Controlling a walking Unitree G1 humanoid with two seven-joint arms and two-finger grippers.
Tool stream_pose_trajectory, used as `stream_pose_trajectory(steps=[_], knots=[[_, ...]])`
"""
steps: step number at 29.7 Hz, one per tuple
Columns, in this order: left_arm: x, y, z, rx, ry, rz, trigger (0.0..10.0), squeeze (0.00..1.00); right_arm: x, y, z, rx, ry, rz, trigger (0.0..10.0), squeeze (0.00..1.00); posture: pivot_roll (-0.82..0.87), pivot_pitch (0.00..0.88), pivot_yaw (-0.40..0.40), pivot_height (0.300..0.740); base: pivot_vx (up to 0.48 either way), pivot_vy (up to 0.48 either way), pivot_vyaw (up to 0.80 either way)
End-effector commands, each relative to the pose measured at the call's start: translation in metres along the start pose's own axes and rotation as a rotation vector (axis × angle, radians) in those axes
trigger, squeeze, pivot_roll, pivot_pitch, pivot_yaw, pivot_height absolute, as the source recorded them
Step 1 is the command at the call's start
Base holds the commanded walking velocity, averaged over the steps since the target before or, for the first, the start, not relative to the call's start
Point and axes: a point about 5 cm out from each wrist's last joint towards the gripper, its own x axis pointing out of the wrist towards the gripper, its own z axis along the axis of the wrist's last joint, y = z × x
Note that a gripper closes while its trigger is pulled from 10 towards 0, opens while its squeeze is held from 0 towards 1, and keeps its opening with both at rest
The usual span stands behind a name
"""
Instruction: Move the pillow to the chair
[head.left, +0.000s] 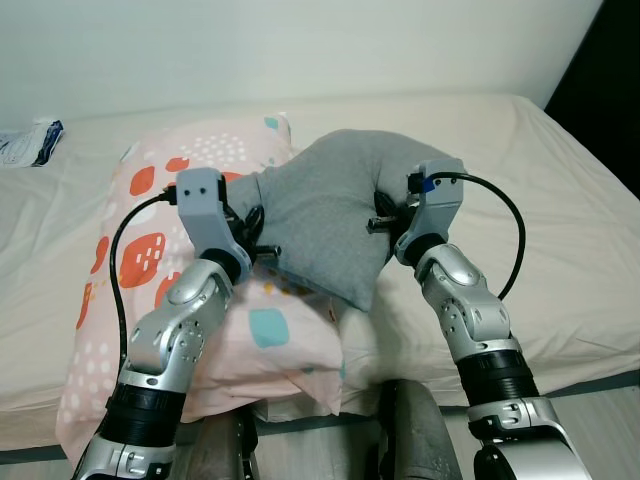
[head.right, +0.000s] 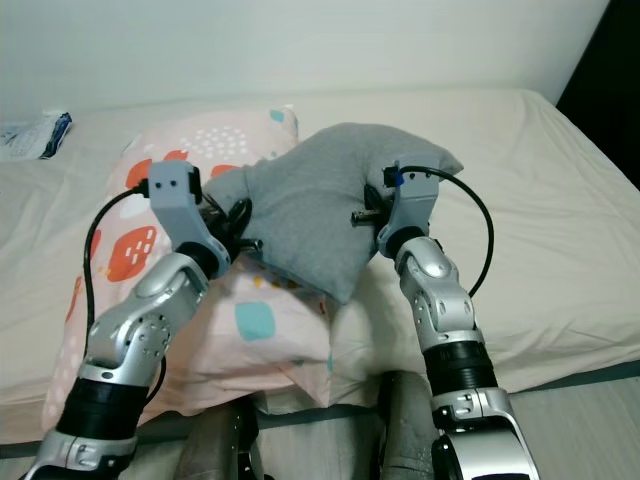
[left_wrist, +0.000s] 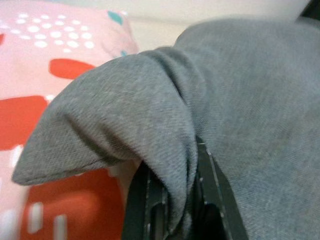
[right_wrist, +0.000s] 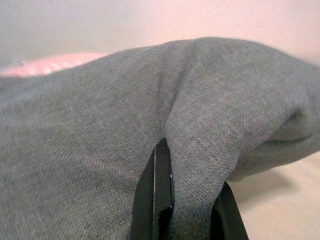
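Both pincers are clenched on the grey pillow (head.left: 335, 215): the left pincer (head.left: 262, 243) pinches a fold at its left edge, the right pincer (head.left: 385, 222) bites the right edge, fabric bunched between the black fingers (left_wrist: 150, 205). Pillow hangs raised between the arms, above the patterned pink pillow (head.left: 150, 260) on the bed (head.left: 560, 230). Judged step: lift under way; next calls for turning from the bed toward a chair, grip held evenly
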Motion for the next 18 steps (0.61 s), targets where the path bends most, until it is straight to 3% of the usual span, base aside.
stream_pose_trajectory(steps=[1, 4, 6, 11, 18], knots=[[-0.001, 0.004, -0.009, 0.061, 0.028, 0.027, 10.0, 0.0, -0.001, 0.005, -0.003, -0.057, -0.015, 0.011, 10.0, 0.0, 0.03, 0.098, 0.02, 0.572, 0.0, 0.0, 0.0], [-0.001, 0.01, -0.016, 0.122, 0.044, 0.072, 10.0, 0.0, -0.003, 0.009, -0.009, -0.1, -0.005, 0.003, 10.0, 0.0, 0.02, 0.099, 0.021, 0.572, 0.0, 0.0, 0.0], [-0.004, 0.013, -0.022, 0.25, 0.025, 0.06, 10.0, 0.0, -0.008, 0.008, -0.013, -0.073, 0.0, 0.005, 10.0, 0.0, 0.02, 0.11, 0.021, 0.577, 0.0, 0.0, 0.0], [-0.006, 0.013, -0.027, 0.274, 0.03, 0.058, 10.0, 0.0, -0.007, -0.001, -0.014, -0.063, 0.022, -0.032, 10.0, 0.0, 0.02, 0.114, 0.02, 0.592, 0.0, 0.0, 0.0], [-0.006, 0.012, -0.029, 0.291, 0.043, 0.062, 10.0, 0.0, -0.007, -0.001, -0.015, -0.066, 0.03, -0.036, 10.0, 0.0, 0.02, 0.12, 0.017, 0.602, 0.0, 0.0, 0.0]])
